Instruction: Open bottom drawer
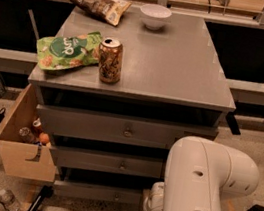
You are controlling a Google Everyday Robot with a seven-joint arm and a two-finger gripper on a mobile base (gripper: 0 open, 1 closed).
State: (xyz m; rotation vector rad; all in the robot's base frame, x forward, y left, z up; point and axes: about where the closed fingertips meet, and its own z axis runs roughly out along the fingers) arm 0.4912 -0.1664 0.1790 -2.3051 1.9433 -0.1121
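Note:
The bottom drawer (91, 191) is the lowest, slimmest grey front of the cabinet, with a small round knob (117, 196) at its middle. It sits nearly flush under the middle drawer (106, 162). My white arm (200, 191) fills the lower right and covers the drawers' right ends. Its lower white section (153, 205) reaches down beside the bottom drawer's right part. My gripper shows in part just left of that section.
On the grey cabinet top (179, 70) stand a soda can (110, 60), a green snack bag (64, 55), a brown chip bag (97, 2) and a white bowl (155, 16). A cardboard box (22, 151) stands at the cabinet's left. A plastic bottle (6, 199) lies on the floor.

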